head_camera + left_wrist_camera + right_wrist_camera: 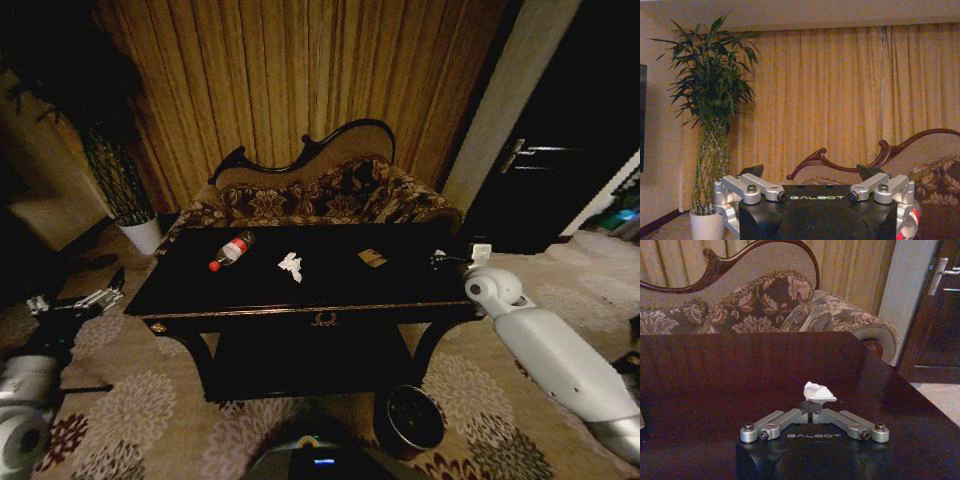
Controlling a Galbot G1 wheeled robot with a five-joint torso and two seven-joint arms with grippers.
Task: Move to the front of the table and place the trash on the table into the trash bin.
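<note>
Head view: trash bin point(414, 417) below table point(300, 315) edge.

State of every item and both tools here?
Clear plastic bottle with red label: lying on its side on the glossy black table.
Crumpled white paper: loose on the table.
Small brown wrapper: flat on the table.
Round dark trash bin: upright on the floor, open-topped.
Left tool: open, off the table's left end.
Right tool: shut on a small white paper wad.
</note>
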